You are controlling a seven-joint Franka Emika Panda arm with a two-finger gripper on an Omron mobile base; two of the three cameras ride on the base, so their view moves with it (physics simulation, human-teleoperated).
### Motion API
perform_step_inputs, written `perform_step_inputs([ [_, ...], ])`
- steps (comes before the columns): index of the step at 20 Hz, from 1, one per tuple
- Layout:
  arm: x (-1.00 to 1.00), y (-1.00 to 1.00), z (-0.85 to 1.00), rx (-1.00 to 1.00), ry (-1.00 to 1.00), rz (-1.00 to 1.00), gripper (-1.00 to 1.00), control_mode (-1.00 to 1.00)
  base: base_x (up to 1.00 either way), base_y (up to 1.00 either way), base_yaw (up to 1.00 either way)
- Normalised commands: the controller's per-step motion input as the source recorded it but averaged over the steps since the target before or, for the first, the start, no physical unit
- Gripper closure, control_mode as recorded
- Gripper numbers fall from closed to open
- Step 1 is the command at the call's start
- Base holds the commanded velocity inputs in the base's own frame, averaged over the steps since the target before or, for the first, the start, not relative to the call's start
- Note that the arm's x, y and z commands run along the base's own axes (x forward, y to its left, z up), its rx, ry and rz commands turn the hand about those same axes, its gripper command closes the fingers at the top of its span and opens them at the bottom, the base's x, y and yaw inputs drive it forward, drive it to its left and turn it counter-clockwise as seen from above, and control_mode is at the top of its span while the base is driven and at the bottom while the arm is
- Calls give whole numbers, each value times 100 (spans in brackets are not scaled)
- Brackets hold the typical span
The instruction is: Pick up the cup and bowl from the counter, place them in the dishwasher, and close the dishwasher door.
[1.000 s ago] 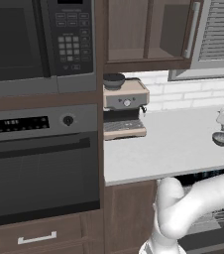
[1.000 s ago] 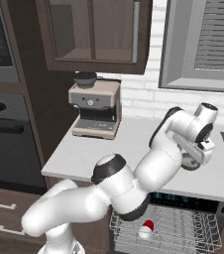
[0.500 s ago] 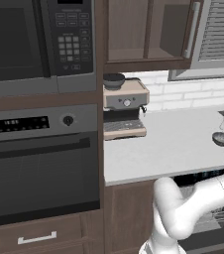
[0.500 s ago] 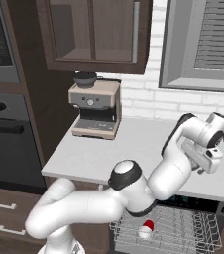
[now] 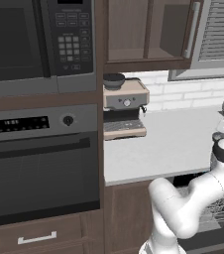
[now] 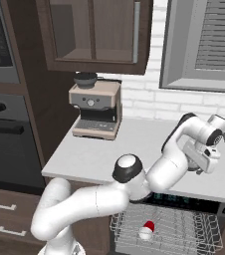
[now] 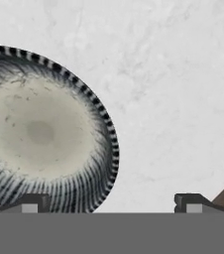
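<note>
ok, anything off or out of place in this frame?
Nothing spilled, tipped or damaged. The bowl sits upright on the counter, and the open gripper is over its edge, off to one side of its centre. The cup already lies in the rack of the dishwasher, whose door is still open.

White brick wall [image 6: 144, 97], dark wood cabinets [image 6: 94, 35], louvred window [image 6: 219, 40], wall oven [image 5: 39, 168]

Base views flank arm; hand view close over counter [image 7: 173, 74].

Bowl [image 7: 42, 134] on counter [image 7: 173, 89] (cup [image 6: 146, 230] in dishwasher [image 6: 184, 234] rack)
</note>
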Motion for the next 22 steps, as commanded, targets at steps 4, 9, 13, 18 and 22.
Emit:
perform_step_inputs([
  [4,1,0,0,7,0,-13,-100,-100,0,0,0],
  [9,18,0,0,4,0,-16,-100,-100,0,0,0],
  [13,24,0,-4,0,0,-14,-100,-100,0,0,0],
  [18,10,0,-18,0,0,-3,-100,-100,0,0,0],
  [22,0,0,-28,0,0,0,-100,-100,0,0,0],
])
